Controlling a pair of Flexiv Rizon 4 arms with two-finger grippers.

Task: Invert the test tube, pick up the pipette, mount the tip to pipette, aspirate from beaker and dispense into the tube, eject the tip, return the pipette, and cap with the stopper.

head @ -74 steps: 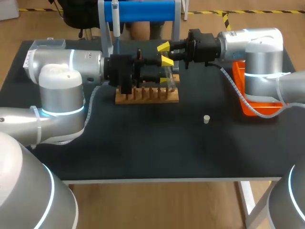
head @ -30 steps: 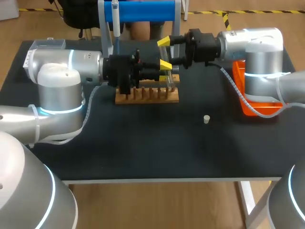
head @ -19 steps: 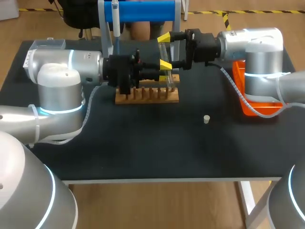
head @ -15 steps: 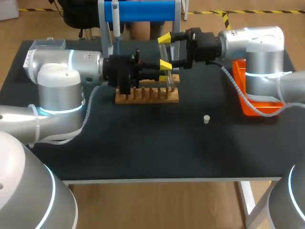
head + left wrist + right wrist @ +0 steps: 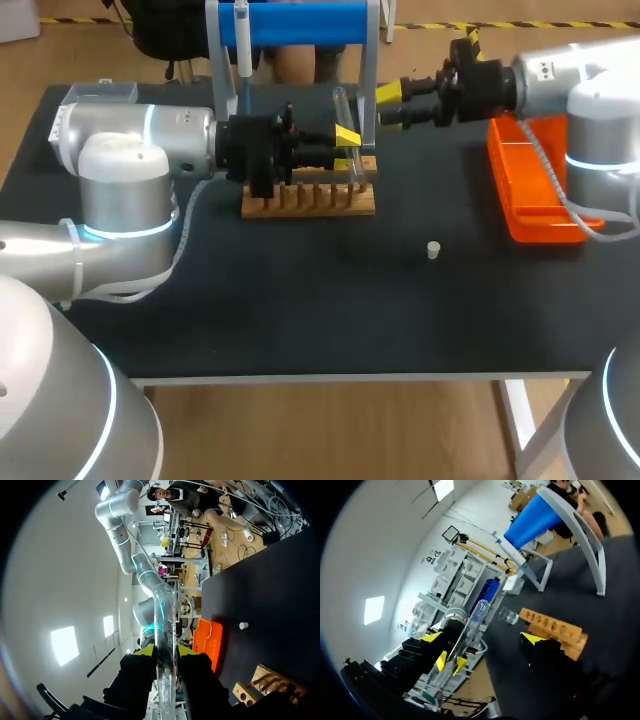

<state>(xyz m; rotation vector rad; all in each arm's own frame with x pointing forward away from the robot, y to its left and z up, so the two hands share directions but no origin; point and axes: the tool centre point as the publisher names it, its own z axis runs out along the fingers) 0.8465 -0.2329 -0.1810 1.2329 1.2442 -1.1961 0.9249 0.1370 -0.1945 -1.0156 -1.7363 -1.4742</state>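
- test tube [image 5: 348, 132]: clear glass, roughly upright with a slight tilt, held above the right end of the wooden rack [image 5: 308, 198]. cannot tell which end is up.
- left gripper [image 5: 345, 137]: yellow tips pinch the test tube from two sides, at about mid-length. in the left wrist view the tube [image 5: 165, 625] runs straight out between the fingers of that gripper [image 5: 166, 652].
- right gripper [image 5: 390, 105]: fingers spread, nothing between them, just to the right of the tube and apart from it. right wrist view: its own tips [image 5: 482, 639] stand wide apart, with the tube [image 5: 470, 627] ahead of them in the other gripper.
- stopper [image 5: 433, 249]: small, pale, alone on the black table [image 5: 300, 310], well right of the rack.
- pipette [image 5: 242, 40]: hangs on the blue stand [image 5: 300, 22] behind the rack.
- orange tray [image 5: 530, 190]: at the table's right edge, under the right arm.
- vs. half a second ago: the right gripper was spread around the tube's upper end; it has since pulled back to the right and more of the tray shows. left gripper, tube, stopper unchanged.
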